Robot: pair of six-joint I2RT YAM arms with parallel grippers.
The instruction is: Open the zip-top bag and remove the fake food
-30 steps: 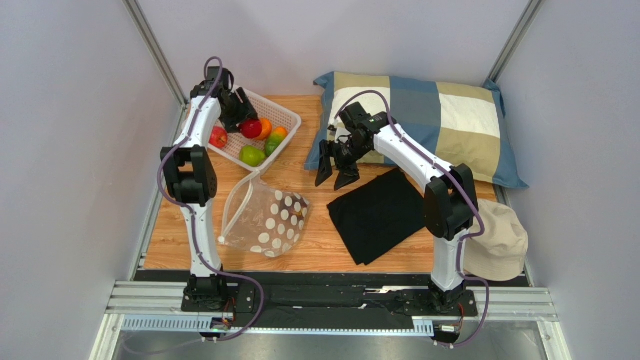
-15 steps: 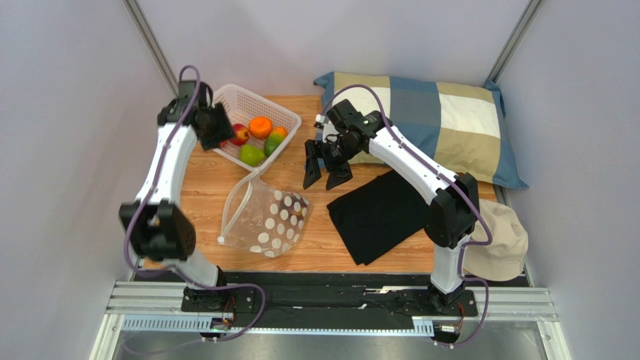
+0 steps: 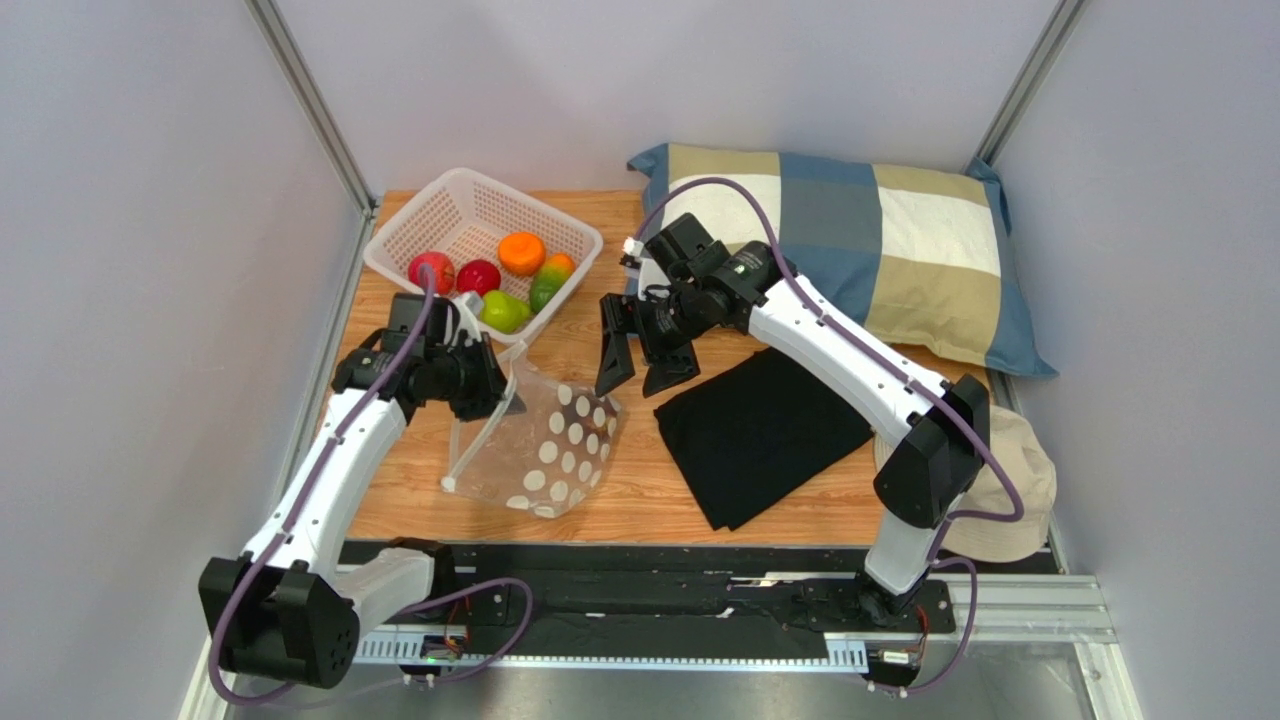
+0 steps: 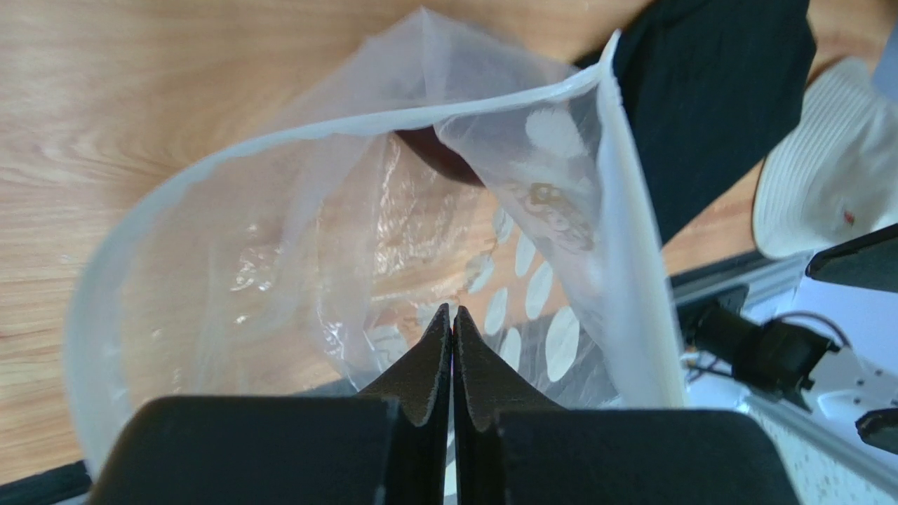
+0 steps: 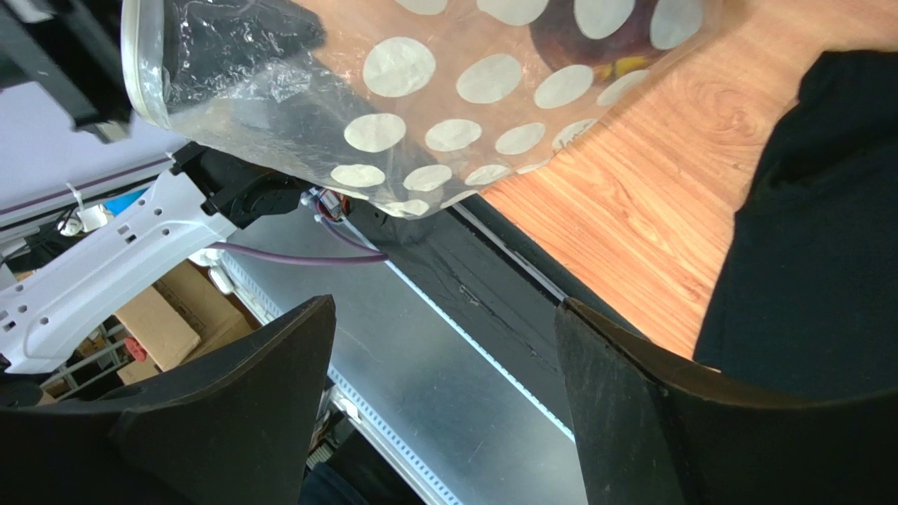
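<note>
Zip-top bag [image 3: 549,443] near left near corner of table [image 3: 601,503], mouth agape, dark fake food [image 4: 437,158] inside. Left gripper [image 4: 452,316] clenched at mouth; right gripper [image 3: 639,357] spread wide, mid-table.

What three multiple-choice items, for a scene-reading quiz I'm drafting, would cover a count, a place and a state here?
1. How many plastic fruits lie in the white lattice basket? A two; B five; C nine.
2. Where is the dark purple fruit? A in the basket; B on the black cloth; C inside the zip-top bag.
3. The bag's mouth is: A gaping open; B zipped shut; C knotted.

Answers:
1 B: two red, one orange, one orange-green and one green.
2 C: it shows through the dotted film.
3 A: the left wrist view looks past the curved rim into the bag.
</note>
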